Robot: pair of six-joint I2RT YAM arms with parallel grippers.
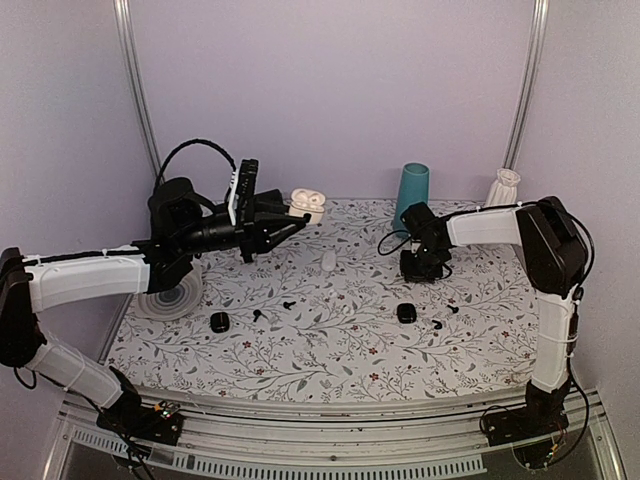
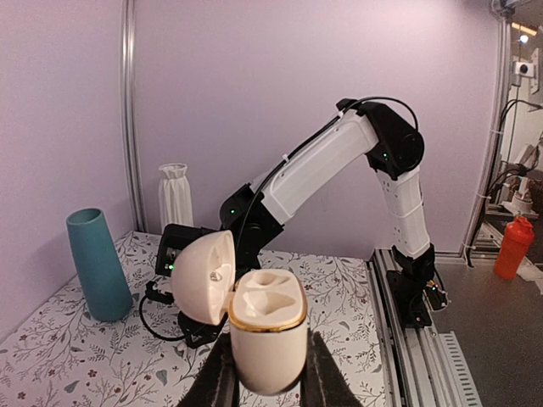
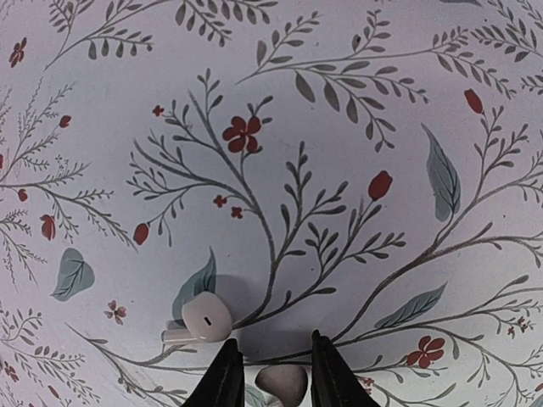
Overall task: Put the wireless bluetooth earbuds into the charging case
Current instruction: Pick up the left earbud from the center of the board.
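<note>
My left gripper (image 1: 292,224) is shut on the cream charging case (image 1: 307,203) and holds it up over the back of the table. In the left wrist view the case (image 2: 267,326) has a gold rim, its lid hangs open to the left and both sockets are empty. My right gripper (image 1: 425,268) points down at the table at the right. In the right wrist view its jaws (image 3: 270,343) stand narrowly apart, closing on a white earbud (image 3: 282,383). A second white earbud (image 3: 204,318) lies on the cloth just left of the fingers.
Two black cases (image 1: 219,321) (image 1: 406,313) and several black earbuds (image 1: 289,302) lie on the floral cloth. A small white item (image 1: 328,260) lies mid-table. A teal cup (image 1: 411,195) and a white vase (image 1: 505,187) stand at the back right. A grey disc (image 1: 170,297) lies at the left.
</note>
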